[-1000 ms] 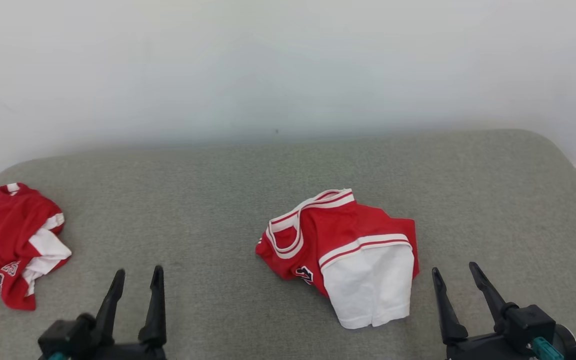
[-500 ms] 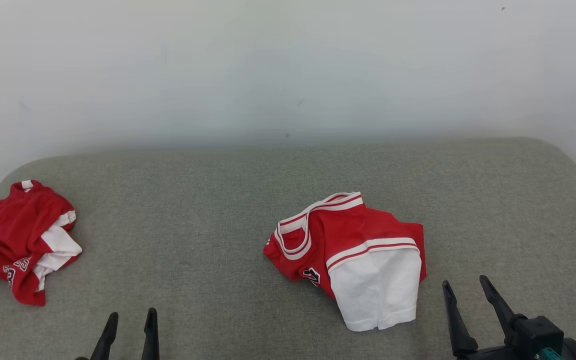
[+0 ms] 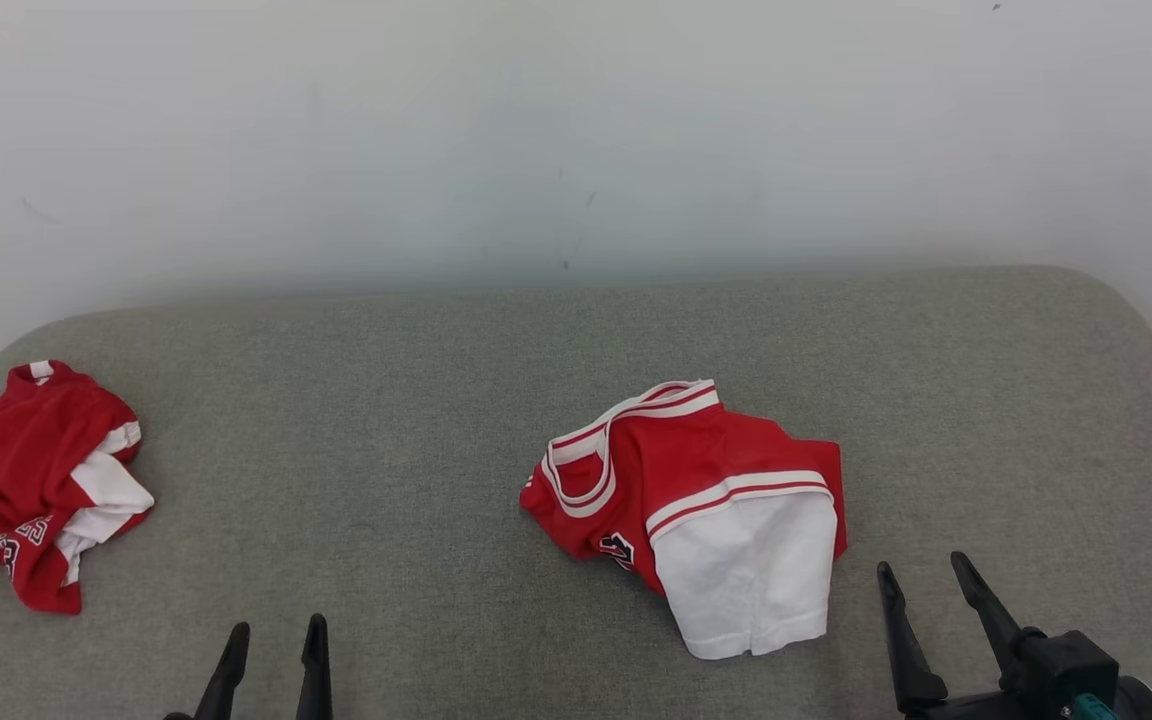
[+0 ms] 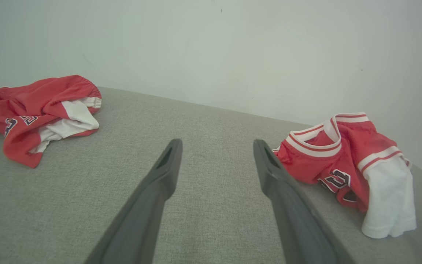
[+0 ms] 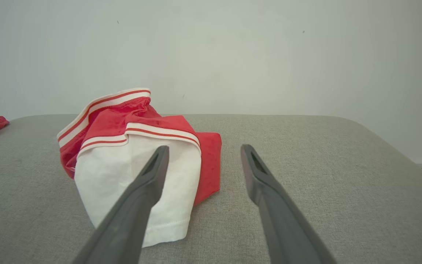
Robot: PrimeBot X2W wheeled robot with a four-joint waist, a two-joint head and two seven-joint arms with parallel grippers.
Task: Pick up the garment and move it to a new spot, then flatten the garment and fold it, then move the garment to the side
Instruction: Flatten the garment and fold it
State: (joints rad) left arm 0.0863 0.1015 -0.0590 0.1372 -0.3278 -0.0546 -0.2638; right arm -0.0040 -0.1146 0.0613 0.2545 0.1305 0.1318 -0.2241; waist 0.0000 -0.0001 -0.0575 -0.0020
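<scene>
in the head view, the left fingers (image 3: 314, 665) are seen at the bottom edge, spread apart and empty, over the grey padded surface (image 3: 386, 400). the right fingers (image 3: 901, 640) are likewise held apart, with nothing between them. the red and white jersey (image 3: 696, 470) is found bunched on the surface, ahead and to the left of the right fingers, near them but apart. a second red garment (image 3: 26, 470) is crumpled far to the left of the left fingers.

in the left wrist view, the left fingers (image 4: 159, 183) are shown wide apart above bare surface. the jersey (image 4: 328, 161) is placed just right of the right-hand fingertip, its striped collar raised. the second garment (image 4: 31, 106) lies beyond and left of the left-hand fingertip.

in the right wrist view, the right fingers (image 5: 139, 198) are spread and empty. the jersey (image 5: 104, 172) is seen ahead and to the left, its white part crossed by the left-hand finger.
</scene>
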